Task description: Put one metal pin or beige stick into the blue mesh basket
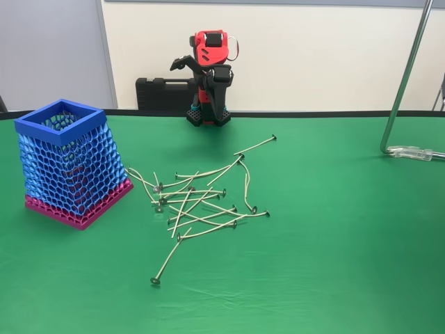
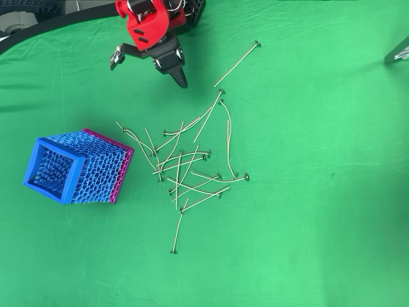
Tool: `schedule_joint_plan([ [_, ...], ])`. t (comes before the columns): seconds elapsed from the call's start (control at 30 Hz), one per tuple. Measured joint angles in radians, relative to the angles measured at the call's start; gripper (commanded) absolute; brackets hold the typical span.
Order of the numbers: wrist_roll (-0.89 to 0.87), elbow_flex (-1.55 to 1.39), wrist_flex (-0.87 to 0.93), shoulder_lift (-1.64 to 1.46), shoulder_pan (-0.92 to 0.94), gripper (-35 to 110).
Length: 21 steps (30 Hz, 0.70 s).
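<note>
The blue mesh basket (image 1: 66,163) (image 2: 73,167) stands upright at the left of the green table, with a dark-blue square rim and a magenta base. Several thin beige pins with round metal heads lie in a loose pile (image 1: 198,202) (image 2: 188,167) to its right. One pin (image 1: 256,145) (image 2: 238,62) lies apart at the far side. Another pin (image 1: 169,257) (image 2: 177,230) sticks out of the pile at the near side. The red and black arm is folded up at the back of the table. Its gripper (image 1: 201,80) (image 2: 148,69) is shut and holds nothing, well clear of the pile and the basket.
A black case (image 1: 163,92) rests against the wall behind the arm. A metal stand (image 1: 403,83) (image 2: 399,51) rises at the right, its foot on the cloth. Bare green cloth (image 1: 334,243) spreads right of the pile and along the near edge.
</note>
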<state>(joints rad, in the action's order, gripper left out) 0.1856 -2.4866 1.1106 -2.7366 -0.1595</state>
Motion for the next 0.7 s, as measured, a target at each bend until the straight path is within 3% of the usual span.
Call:
schedule_joint_plan([
  [0.7, 0.184, 0.443, 0.097, 0.644, -0.061, 1],
])
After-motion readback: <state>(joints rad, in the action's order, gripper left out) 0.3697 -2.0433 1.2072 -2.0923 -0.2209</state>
